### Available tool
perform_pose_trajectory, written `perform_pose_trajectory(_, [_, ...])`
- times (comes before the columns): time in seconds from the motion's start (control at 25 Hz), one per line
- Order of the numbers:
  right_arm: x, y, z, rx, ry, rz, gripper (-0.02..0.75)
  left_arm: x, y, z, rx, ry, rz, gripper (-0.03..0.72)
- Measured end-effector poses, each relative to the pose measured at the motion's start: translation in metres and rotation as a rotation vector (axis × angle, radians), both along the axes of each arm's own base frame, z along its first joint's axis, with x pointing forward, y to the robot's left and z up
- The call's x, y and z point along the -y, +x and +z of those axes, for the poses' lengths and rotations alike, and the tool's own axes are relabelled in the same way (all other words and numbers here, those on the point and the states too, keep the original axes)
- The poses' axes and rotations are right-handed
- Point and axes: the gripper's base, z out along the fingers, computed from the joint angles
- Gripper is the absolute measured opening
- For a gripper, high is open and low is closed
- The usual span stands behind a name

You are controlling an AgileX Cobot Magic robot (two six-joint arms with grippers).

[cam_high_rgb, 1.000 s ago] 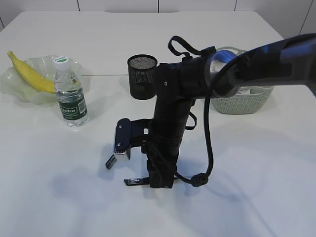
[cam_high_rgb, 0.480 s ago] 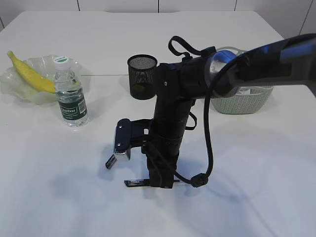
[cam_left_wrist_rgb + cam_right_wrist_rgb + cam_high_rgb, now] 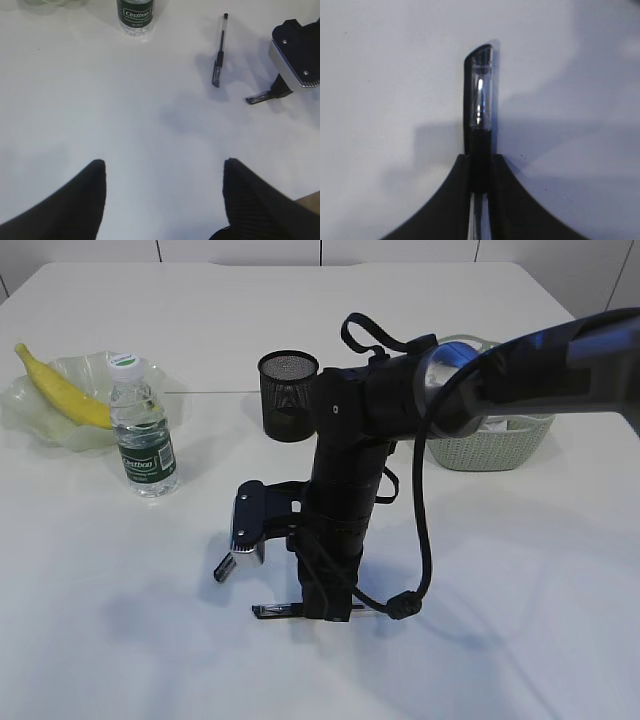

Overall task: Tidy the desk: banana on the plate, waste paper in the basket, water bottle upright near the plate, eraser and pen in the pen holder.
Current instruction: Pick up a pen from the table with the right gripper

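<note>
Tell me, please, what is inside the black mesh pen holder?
In the exterior view the pen holder shows only dark mesh. No pen sticks out above its rim. Its bottom is hidden, so a small eraser could lie there unseen.

Banana (image 3: 60, 388) lies in the ruffled plate (image 3: 30, 415), capped water bottle (image 3: 143, 430) stands upright just beside it, black mesh pen holder (image 3: 287, 395) upright mid-desk (image 3: 120, 640).

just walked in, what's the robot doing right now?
Desk tidy-up, partway through. The right pincer is down at the white desk, closed on a clear-barrelled pen with a black cap. The left pincer hangs open and empty; a second black-capped pen lies ahead of it. The yellow banana is on the ruffled pale-green plate, with the clear green-labelled water bottle upright beside it.
</note>
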Motion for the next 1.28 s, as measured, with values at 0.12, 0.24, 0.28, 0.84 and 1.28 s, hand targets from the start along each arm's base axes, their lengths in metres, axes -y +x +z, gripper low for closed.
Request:
perform_pose_trajectory(0.12, [0.0, 0.0, 0.0, -0.002, 0.001, -0.001, 0.043, 0.0, 0.0, 0.0, 0.0, 0.0, 0.0, 0.517])
perform_pose_trajectory(0.24, [-0.001, -0.001, 0.0, -0.008, 0.006, -0.005, 0.043, 0.0, 0.0, 0.0, 0.0, 0.0, 0.0, 0.517])
perform_pose_trajectory(0.28, [-0.001, -0.001, 0.001, -0.012, 0.007, -0.005, 0.043, 0.0, 0.0, 0.0, 0.0, 0.0, 0.0, 0.517])
perform_pose_trajectory(0.84, [0.003, -0.001, 0.026, 0.008, 0.046, -0.022, 0.043, 0.0, 0.0, 0.0, 0.0, 0.0, 0.0, 0.517])
perform_pose_trajectory(1.28, [0.052, 0.028, 0.064, 0.041, 0.15, -0.202, 0.043, 0.0, 0.0, 0.0, 0.0, 0.0, 0.0, 0.517])
